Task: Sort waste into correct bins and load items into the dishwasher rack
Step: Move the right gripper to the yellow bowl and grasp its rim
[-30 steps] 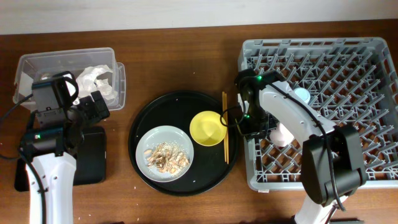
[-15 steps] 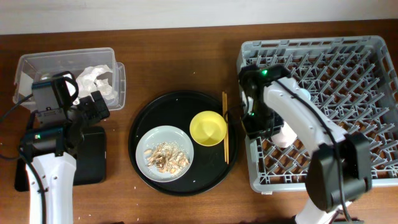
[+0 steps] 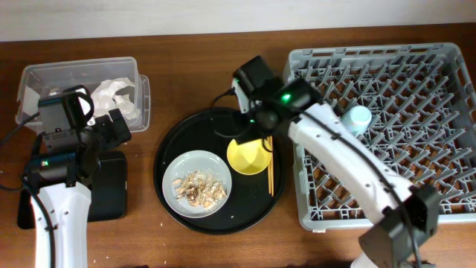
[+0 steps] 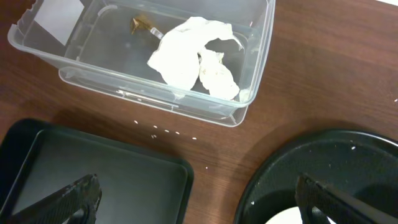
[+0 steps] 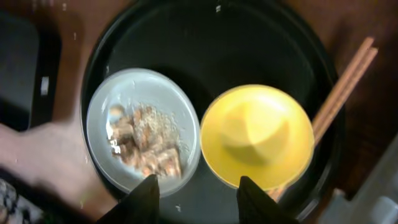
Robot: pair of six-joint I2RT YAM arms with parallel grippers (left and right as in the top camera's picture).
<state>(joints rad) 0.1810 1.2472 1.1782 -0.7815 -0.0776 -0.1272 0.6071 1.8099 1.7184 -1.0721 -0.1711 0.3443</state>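
Right gripper (image 5: 200, 202): jaws apart, nothing held, hanging over the round black tray (image 5: 186, 37). The yellow bowl (image 5: 258, 137) lies just below its fingertips. The grey plate (image 5: 155, 87), carrying food scraps (image 5: 146, 143), is just beside the bowl. 2 chopsticks (image 5: 342, 87) lie past the bowl.

Left gripper (image 4: 202, 193): jaws wide apart, empty, above the shallow black tray (image 4: 93, 168). The wrapper (image 4: 186, 59) lies farther off, inside the clear tub (image 4: 106, 68).

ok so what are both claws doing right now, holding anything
left claw: open, holding nothing
right claw: open, holding nothing
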